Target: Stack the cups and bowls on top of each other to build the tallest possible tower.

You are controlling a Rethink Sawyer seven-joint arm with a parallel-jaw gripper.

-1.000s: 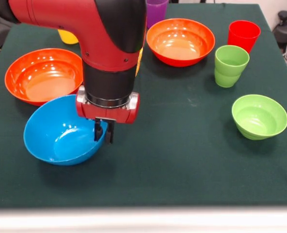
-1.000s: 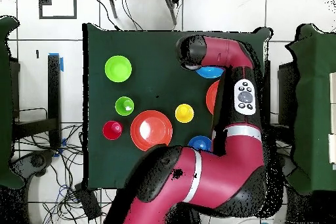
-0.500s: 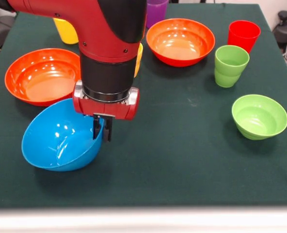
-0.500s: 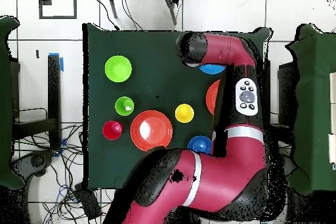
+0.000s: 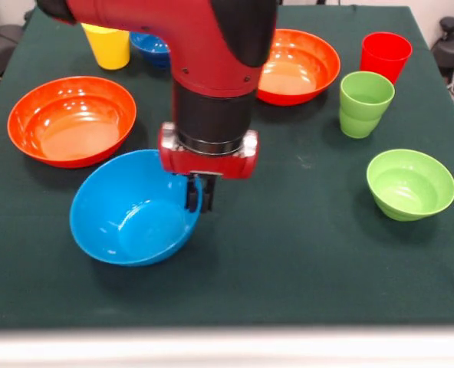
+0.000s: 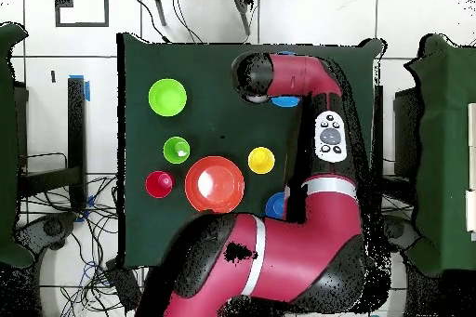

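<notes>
Green tablecloth (image 5: pixel 304 253): fingers (image 5: pixel 190 195) pinching right rim of tilted light-blue bowl (image 5: pixel 131 211)

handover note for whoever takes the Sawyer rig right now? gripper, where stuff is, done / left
Gripper: shut on the rim of the large light blue bowl, which hangs tilted near the table's front edge.
Front view: orange-red bowl at left, second orange-red bowl at back, partly behind the arm. Small dark blue bowl and yellow cup at back left. Red cup, lime green cup and small lime green bowl at right.
Done: nothing stacked yet.
Left: set the blue bowl down as a base, then build the whole tower.
</notes>
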